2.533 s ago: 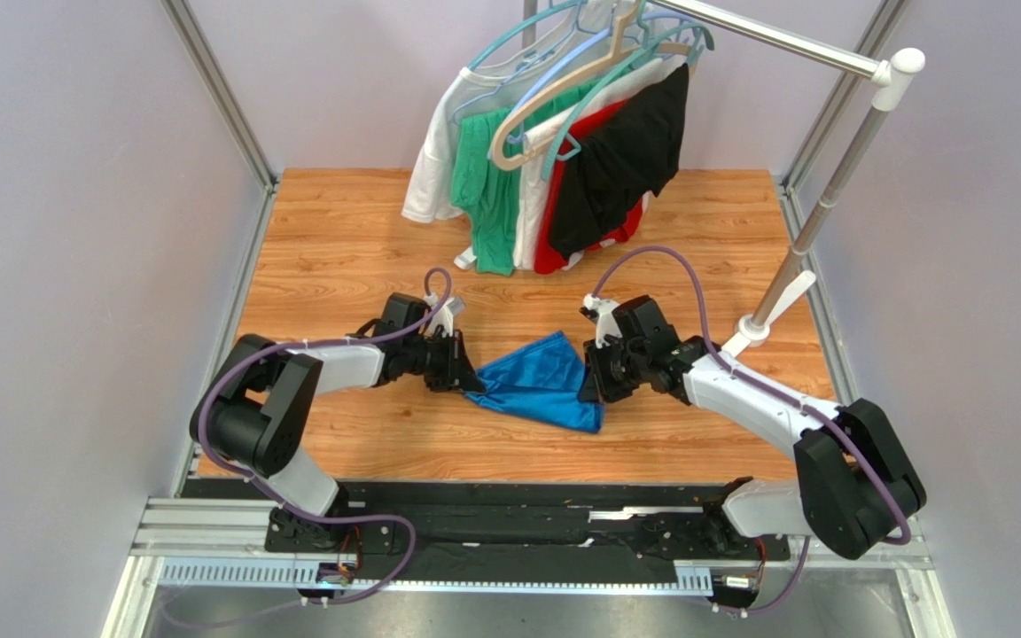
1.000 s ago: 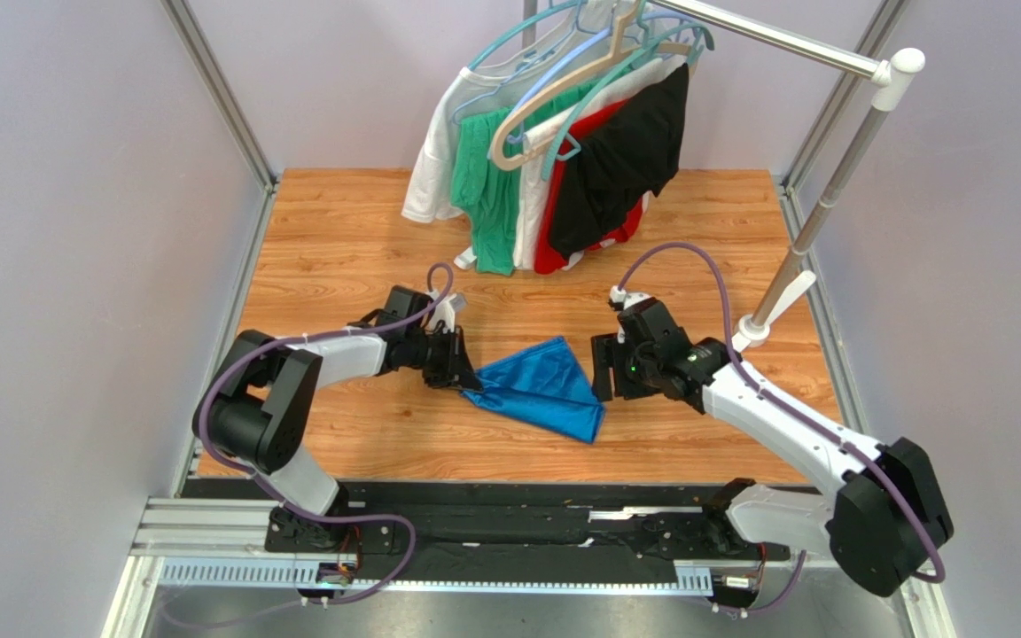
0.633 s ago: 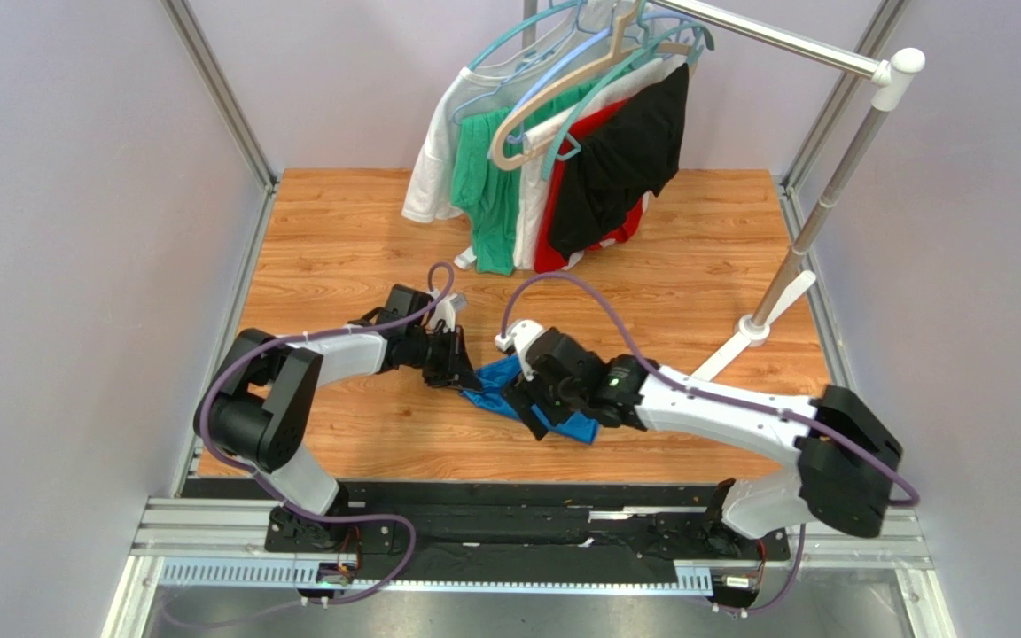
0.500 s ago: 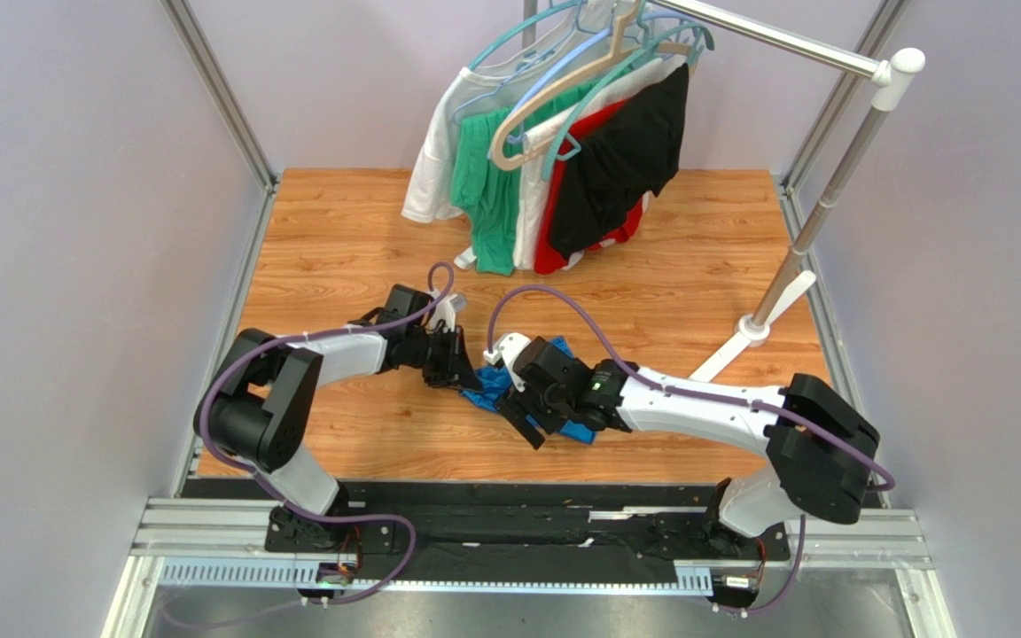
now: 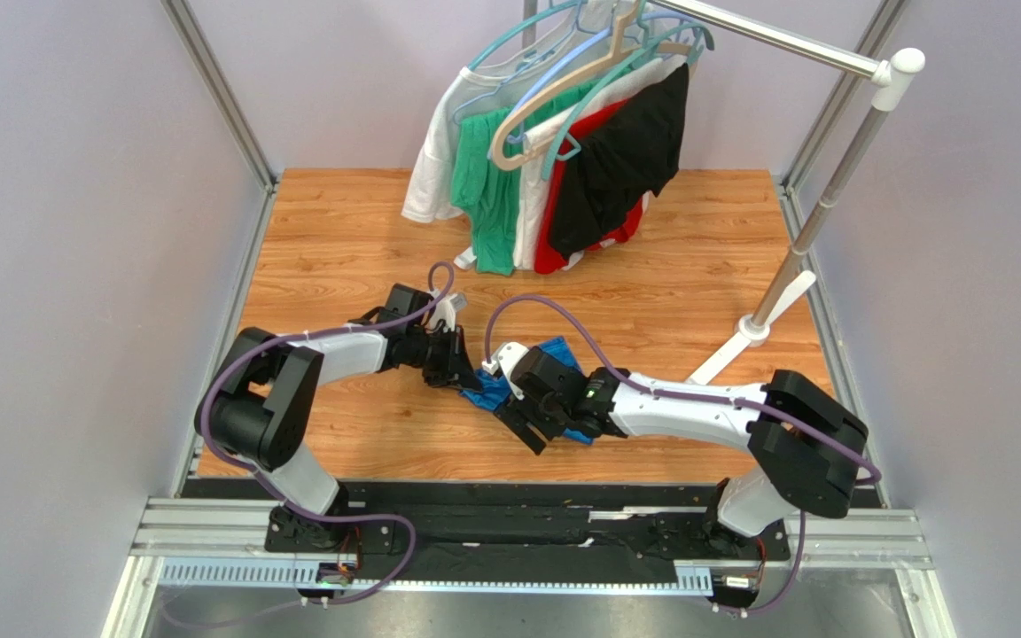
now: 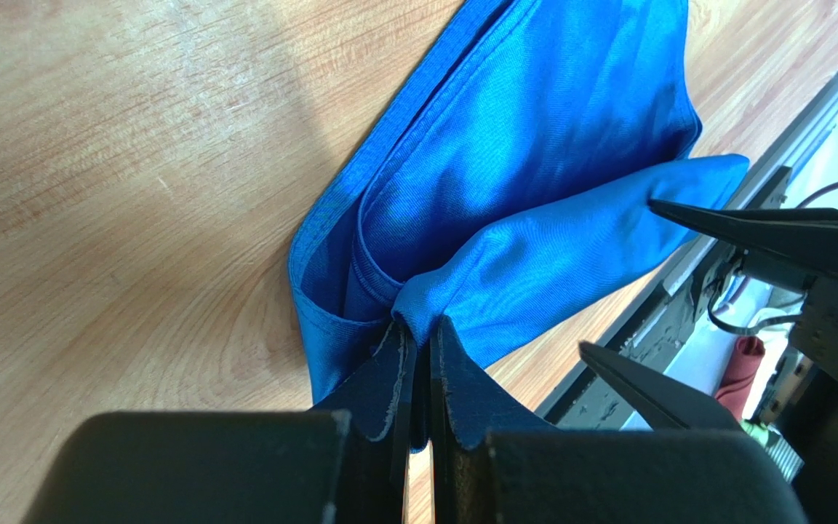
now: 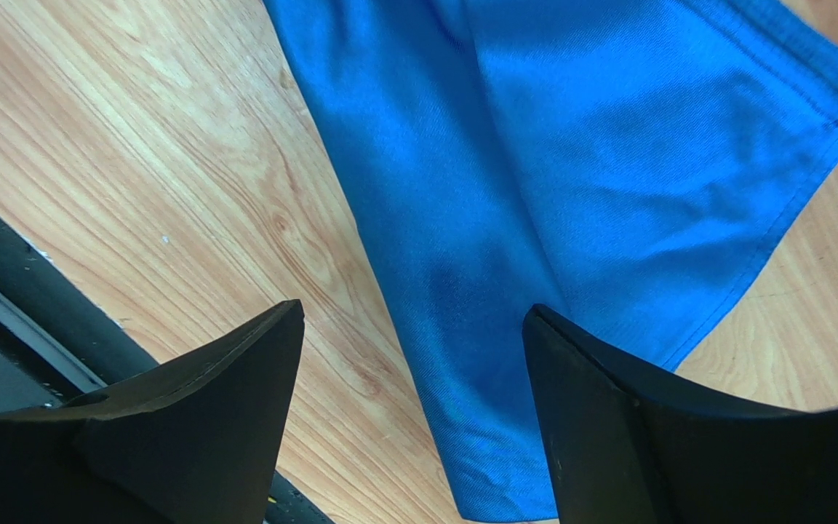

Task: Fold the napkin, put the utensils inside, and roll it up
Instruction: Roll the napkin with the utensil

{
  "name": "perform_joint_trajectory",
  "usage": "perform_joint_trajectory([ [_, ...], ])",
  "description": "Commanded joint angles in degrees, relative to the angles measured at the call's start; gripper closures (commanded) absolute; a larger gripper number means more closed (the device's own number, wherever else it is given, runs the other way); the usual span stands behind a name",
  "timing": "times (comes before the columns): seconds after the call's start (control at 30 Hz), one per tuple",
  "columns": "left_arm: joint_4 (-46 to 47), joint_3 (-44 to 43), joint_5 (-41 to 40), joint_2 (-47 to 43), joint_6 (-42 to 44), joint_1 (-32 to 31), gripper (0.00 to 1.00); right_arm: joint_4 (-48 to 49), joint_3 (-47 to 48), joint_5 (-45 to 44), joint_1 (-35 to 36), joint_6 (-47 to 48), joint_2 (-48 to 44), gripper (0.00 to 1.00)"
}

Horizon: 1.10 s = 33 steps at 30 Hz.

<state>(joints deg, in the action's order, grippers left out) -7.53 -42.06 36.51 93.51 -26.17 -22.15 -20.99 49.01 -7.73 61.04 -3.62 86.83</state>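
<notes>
The blue napkin (image 5: pixel 559 354) lies folded and bunched on the wooden table, partly under my right arm. My left gripper (image 5: pixel 465 378) is shut on its left corner; in the left wrist view the cloth (image 6: pixel 533 142) is pinched between the closed fingertips (image 6: pixel 418 330). My right gripper (image 5: pixel 527 428) hovers open over the napkin's near-left part. Its two fingers straddle a narrow tail of the napkin (image 7: pixel 609 164) without touching it, and the gap between the tips (image 7: pixel 412 317) is wide. The left wrist view also shows the right gripper (image 6: pixel 618 275) beside the cloth. The utensils are out of view.
A clothes rack with green, white, red and black garments (image 5: pixel 556 160) stands at the back of the table. Its pole (image 5: pixel 822 200) and foot (image 5: pixel 742 348) are on the right. The black rail (image 5: pixel 543 512) runs along the near edge.
My right arm has swung from the napkin's right side across it to its near-left part, with the jaws opening wider. The left gripper has kept its hold without moving.
</notes>
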Motion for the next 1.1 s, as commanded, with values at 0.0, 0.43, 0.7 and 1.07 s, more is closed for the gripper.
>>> perform_joint_trajectory([
  [0.0, -2.1, -0.8, -2.9, 0.9, 2.7, 0.3, 1.0, 1.2, -0.6, -0.5, -1.3, -1.9, 1.2, 0.23],
  [0.43, -2.1, -1.3, -3.0, 1.0, 2.6, 0.3, 1.0, -3.0, -1.5, 4.6, -2.2, -6.7, 4.3, 0.35],
  [0.7, -2.5, -2.0, -3.4, 0.7, 2.0, 0.3, 1.0, -3.4, -1.2, 6.8, -3.1, -8.6, 7.9, 0.56],
  [1.07, -1.7, -2.4, -6.3, -5.7, -1.5, 1.1, 0.71, -3.7, -1.5, 13.0, -3.2, -9.7, 10.0, 0.83],
])
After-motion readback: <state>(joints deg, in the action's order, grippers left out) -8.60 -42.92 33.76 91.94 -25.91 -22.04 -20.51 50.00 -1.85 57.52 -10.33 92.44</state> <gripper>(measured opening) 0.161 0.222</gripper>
